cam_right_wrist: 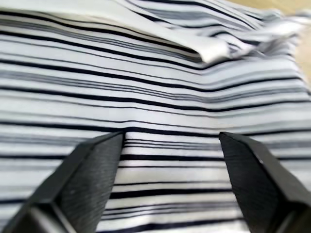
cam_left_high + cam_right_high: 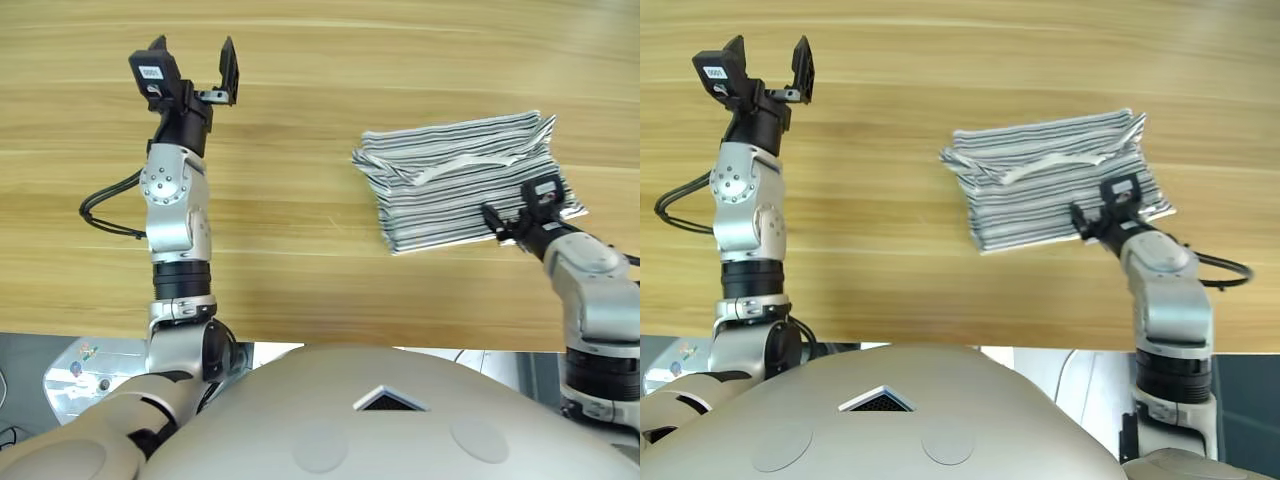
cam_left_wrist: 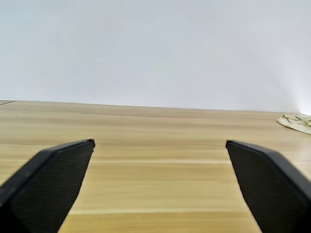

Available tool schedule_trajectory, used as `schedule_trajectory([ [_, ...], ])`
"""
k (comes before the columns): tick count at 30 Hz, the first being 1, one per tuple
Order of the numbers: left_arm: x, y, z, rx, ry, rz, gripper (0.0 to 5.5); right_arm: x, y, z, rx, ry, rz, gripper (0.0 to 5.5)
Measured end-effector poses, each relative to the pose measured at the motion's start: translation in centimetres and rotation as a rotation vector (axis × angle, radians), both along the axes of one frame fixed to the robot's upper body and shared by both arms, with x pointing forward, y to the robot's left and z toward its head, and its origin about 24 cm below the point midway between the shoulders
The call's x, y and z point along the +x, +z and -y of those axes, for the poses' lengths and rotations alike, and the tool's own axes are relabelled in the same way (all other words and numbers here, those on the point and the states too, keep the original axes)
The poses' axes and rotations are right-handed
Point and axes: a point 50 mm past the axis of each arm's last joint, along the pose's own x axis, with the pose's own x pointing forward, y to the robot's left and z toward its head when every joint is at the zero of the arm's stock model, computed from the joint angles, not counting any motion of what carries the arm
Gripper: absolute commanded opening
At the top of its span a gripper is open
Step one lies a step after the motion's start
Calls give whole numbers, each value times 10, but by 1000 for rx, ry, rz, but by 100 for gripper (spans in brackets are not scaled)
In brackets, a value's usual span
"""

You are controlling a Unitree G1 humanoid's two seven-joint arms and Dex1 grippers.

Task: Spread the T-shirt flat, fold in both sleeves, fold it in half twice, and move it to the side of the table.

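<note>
Quantity: one T-shirt [image 2: 450, 180], striped and folded into a compact stack, lying on the right part of the tabletop [image 2: 300, 120], set back from its near edge. Claws: two. Left claw [image 2: 195, 50] is raised above the tabletop's left part on a roughly level forearm, fingers spread wide, empty. Right claw [image 2: 515, 215] sits low at the stack's near right corner, fingers apart over the striped fabric, not clamped on it
</note>
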Motion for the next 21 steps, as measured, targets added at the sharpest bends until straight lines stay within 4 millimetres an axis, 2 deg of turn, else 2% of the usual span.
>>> schedule_trajectory([
  [2,0,-2,5,22,-35,-7,500,17,12,-6,18,52,108,361],
  [4,-1,-7,22,117,-158,-4,500,48,38,-36,85,198,352,361],
  [6,-3,-13,30,251,-275,16,500,54,53,-59,183,293,480,361],
  [9,0,-23,37,410,-414,20,500,58,61,-73,280,326,592,361],
  [11,7,-21,45,447,-482,45,500,69,56,-63,259,234,591,361],
  [13,9,-19,60,506,-608,76,500,74,42,-47,210,126,572,361],
  [15,-7,-26,89,566,-887,113,500,83,32,-28,191,-4,596,361],
  [18,-37,-35,121,481,-1202,150,500,100,34,-10,179,-121,663,361],
  [21,-49,-40,146,379,-1323,135,500,113,49,5,195,-210,760,361],
])
